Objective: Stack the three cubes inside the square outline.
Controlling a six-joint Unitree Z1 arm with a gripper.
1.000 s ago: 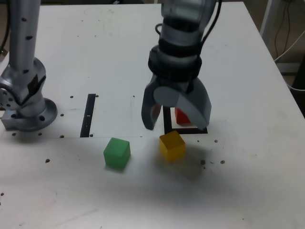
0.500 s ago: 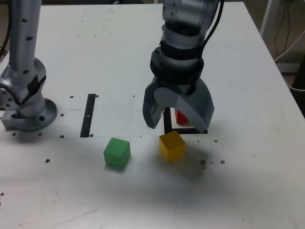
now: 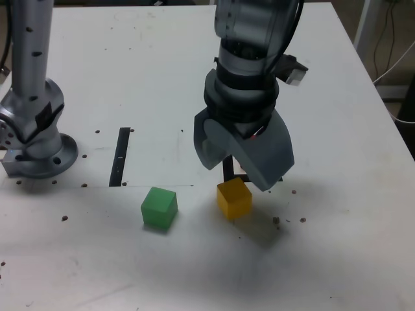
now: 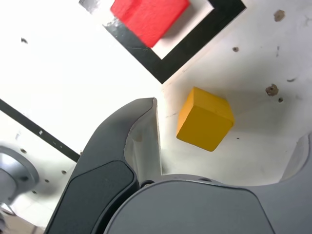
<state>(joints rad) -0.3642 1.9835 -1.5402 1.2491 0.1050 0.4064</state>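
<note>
Claw: the gripper [image 3: 237,176] stands wide open above the table, with nothing held; the wrist view shows the yellow cube between and beyond the fingers.
Arm base: the grey foot [image 3: 44,157] sits at the exterior view's left.
Black strip: straight and narrow [image 3: 120,157], to the right of the base, no part of the target.
Green cube: on the table [image 3: 159,207], well apart from the outline; probably the last to stack.
Yellow cube: on the table [image 3: 234,198], just outside the outline's near side; likely the next pick.
Good pick: turn the jaws square to two opposite faces, centre them, descend straight and close gently; a skewed grip could twist the cube.
Square outline: black frame [image 4: 163,68], partly behind the claw in the exterior view.
Red cube: inside the outline [image 4: 148,17], a ready base; lift yellow clear of its top, then lower it level.
Table: pale surface [image 3: 363,194], with dark specks and a thin seam.
Room: a white cable [image 3: 394,68] hangs past the right edge, against dim surroundings.
</note>
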